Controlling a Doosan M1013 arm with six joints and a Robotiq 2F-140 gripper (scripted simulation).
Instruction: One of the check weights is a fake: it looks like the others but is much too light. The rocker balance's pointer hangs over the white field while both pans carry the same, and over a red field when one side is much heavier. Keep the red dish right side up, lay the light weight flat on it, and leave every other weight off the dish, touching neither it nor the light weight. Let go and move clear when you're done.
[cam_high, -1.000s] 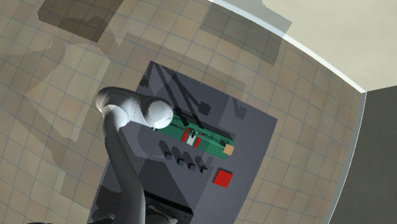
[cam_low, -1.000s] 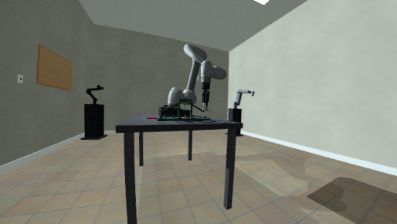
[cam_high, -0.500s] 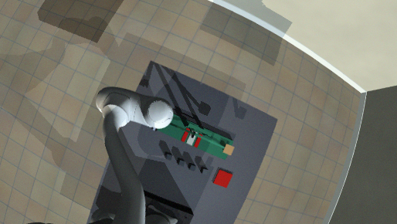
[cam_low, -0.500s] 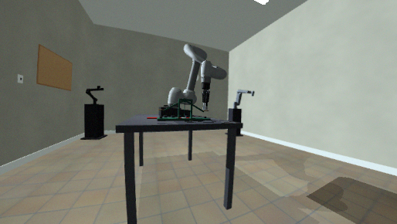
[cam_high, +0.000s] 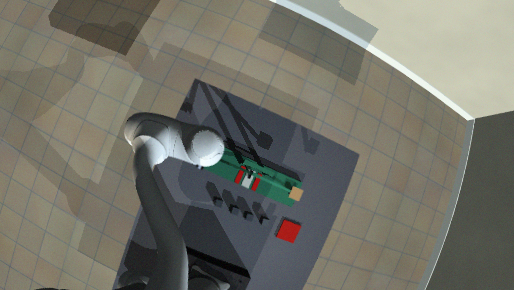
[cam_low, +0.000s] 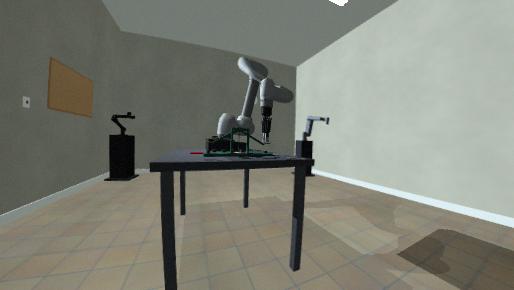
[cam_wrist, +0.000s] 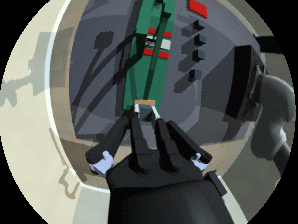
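Note:
My gripper (cam_low: 266, 141) (cam_wrist: 144, 110) is shut on a dark weight (cam_wrist: 146, 115), just above the near tan pan (cam_wrist: 145, 102) of the green rocker balance (cam_high: 274, 192) (cam_wrist: 137, 75). Part of the held weight is hidden by the fingers. The other tan pan (cam_high: 296, 194) looks bare. The pointer is small, but seems to hang by the white field (cam_high: 247, 181) (cam_wrist: 165, 44), between red fields. Several dark weights (cam_high: 263, 219) (cam_wrist: 198, 55) stand in a row beside the balance. The red dish (cam_high: 289, 231) (cam_wrist: 198, 8) lies flat beyond the row, with nothing on it.
The dark table (cam_high: 330, 170) (cam_low: 230, 164) carries the balance, the weights and the dish. The arm's black base plate (cam_high: 220, 260) is on the table at the row's side. The balance's green frame (cam_low: 240, 129) rises in its middle. Long shadows cross the table.

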